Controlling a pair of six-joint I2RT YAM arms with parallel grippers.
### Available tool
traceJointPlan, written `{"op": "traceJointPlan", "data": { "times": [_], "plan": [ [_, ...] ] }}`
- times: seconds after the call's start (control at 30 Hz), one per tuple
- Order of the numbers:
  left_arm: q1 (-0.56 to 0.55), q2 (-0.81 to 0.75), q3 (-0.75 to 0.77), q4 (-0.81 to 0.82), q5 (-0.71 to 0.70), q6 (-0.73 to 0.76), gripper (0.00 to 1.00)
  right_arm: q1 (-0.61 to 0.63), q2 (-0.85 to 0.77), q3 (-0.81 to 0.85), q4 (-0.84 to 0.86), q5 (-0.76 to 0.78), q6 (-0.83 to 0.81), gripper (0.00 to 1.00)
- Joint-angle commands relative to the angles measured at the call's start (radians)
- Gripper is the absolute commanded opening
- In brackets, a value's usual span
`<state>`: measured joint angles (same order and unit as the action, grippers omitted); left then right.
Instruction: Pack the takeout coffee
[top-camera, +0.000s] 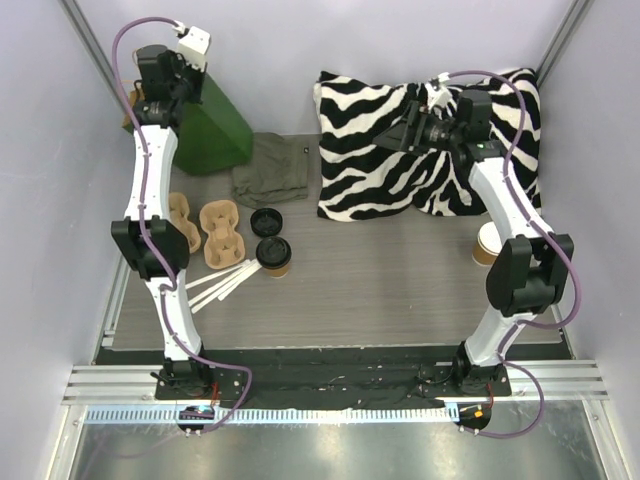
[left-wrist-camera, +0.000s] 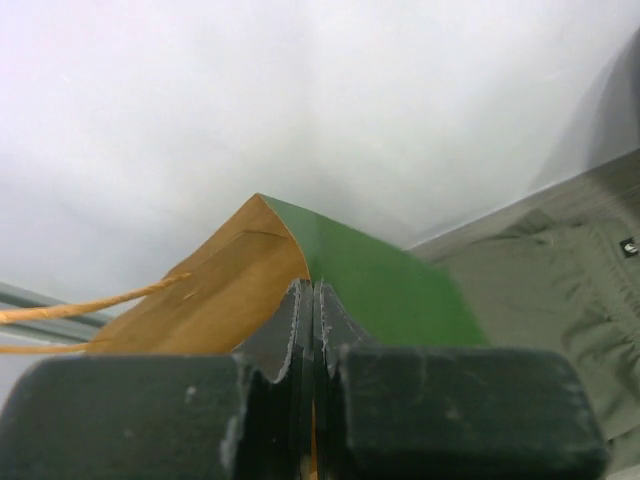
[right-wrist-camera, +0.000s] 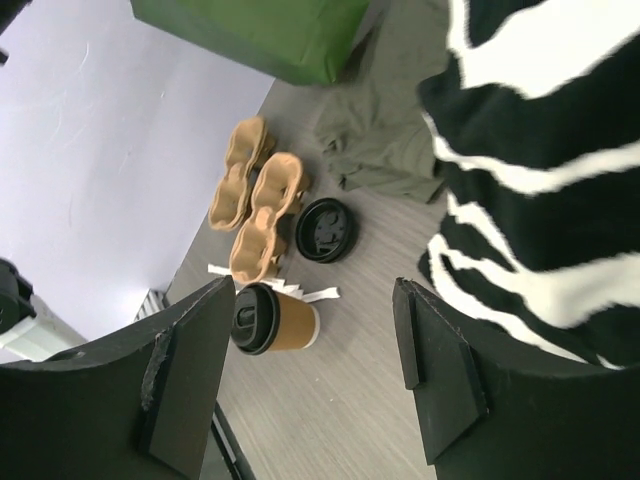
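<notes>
The takeout coffee (top-camera: 273, 254), a tan cup with a black lid, stands on the table left of centre; in the right wrist view (right-wrist-camera: 275, 320) it appears below my fingers. The green bag (top-camera: 215, 125) stands at the back left. My left gripper (top-camera: 183, 95) is shut on the bag's top edge (left-wrist-camera: 300, 250), brown inside to the left and green outside to the right of the fingers (left-wrist-camera: 350, 330). My right gripper (top-camera: 395, 138) is open and empty, held high in front of the zebra pillow, its jaws wide apart (right-wrist-camera: 314, 285).
A loose black lid (top-camera: 267, 221) and tan pulp cup trays (top-camera: 222, 235) lie beside the coffee, with white strips (top-camera: 225, 283) in front. An olive cloth (top-camera: 275, 165) lies by the bag. A zebra pillow (top-camera: 430, 140) fills the back right. A lidless tan cup (top-camera: 487, 243) stands by the right arm.
</notes>
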<state>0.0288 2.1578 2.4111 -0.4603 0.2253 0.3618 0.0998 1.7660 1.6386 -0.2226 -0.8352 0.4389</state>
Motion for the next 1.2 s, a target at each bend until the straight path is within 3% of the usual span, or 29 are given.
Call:
{"op": "traceJointPlan", "data": {
  "times": [0.0,0.17,0.47,0.83,1.07,1.1,1.17],
  "plan": [
    [0.003,-0.081,0.014,0.095,0.058,-0.029,0.0,-0.057,-0.097,-0.017,-0.004,-0.024,-0.019,0.72],
    [-0.01,-0.12,0.071,0.083,0.134,-0.105,0.0,-0.122,-0.129,-0.037,-0.006,-0.028,-0.016,0.72],
    [-0.118,-0.262,-0.02,0.086,0.241,-0.245,0.0,-0.16,-0.165,-0.049,-0.012,-0.025,-0.003,0.72],
    [-0.323,-0.418,-0.205,0.028,0.33,-0.267,0.0,-0.248,-0.197,-0.045,-0.029,-0.015,0.032,0.73],
    [-0.415,-0.428,-0.231,-0.032,0.335,-0.297,0.01,-0.292,-0.229,-0.068,-0.075,-0.035,0.014,0.73],
    [-0.417,-0.424,-0.231,-0.055,0.33,-0.293,0.16,-0.292,-0.238,-0.075,-0.084,-0.038,0.008,0.73],
    [-0.418,-0.437,-0.247,-0.13,0.309,-0.265,0.35,-0.292,-0.244,-0.092,-0.089,-0.048,0.004,0.76]
  ]
}}
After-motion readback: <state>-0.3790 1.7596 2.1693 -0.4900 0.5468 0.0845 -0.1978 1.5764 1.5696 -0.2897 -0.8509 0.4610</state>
